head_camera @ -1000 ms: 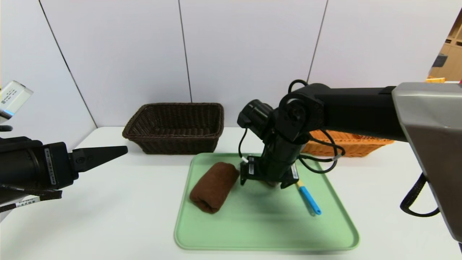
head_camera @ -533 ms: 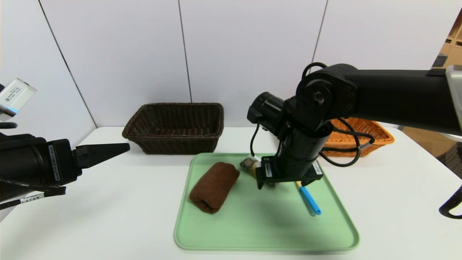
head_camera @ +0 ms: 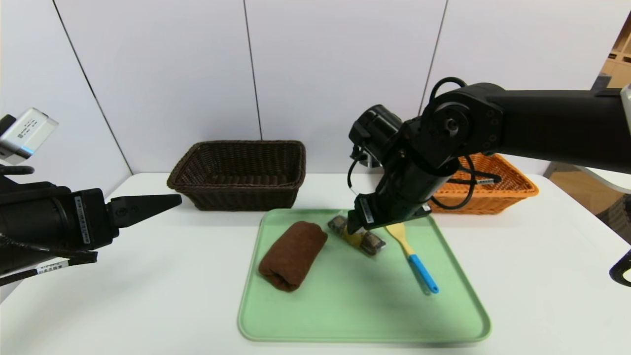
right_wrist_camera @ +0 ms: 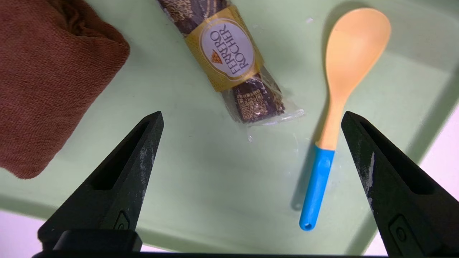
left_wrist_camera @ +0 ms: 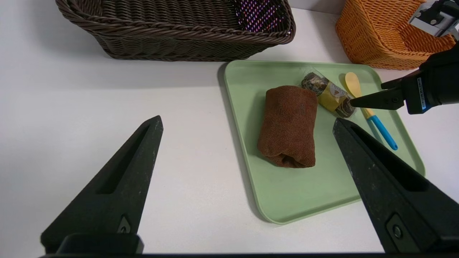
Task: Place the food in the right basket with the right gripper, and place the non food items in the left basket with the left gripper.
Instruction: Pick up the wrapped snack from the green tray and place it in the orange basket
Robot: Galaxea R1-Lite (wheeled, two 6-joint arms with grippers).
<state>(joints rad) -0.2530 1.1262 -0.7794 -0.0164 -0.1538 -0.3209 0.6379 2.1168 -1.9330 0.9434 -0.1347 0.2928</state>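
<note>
My right claw [right_wrist_camera: 252,113] gapes wide and holds nothing over the green tray [head_camera: 365,335], where the food packet [right_wrist_camera: 229,53], towel [head_camera: 293,255] and spoon [head_camera: 420,268] all lie; my left claw [left_wrist_camera: 247,120], spread too, waits beside it. Nothing is sorted; all three remain.

The gold band of the oblong clear-wrapped packet [right_wrist_camera: 229,57] bears a pale oval label [right_wrist_camera: 227,49] reading "FERRERO ROCHER".
</note>
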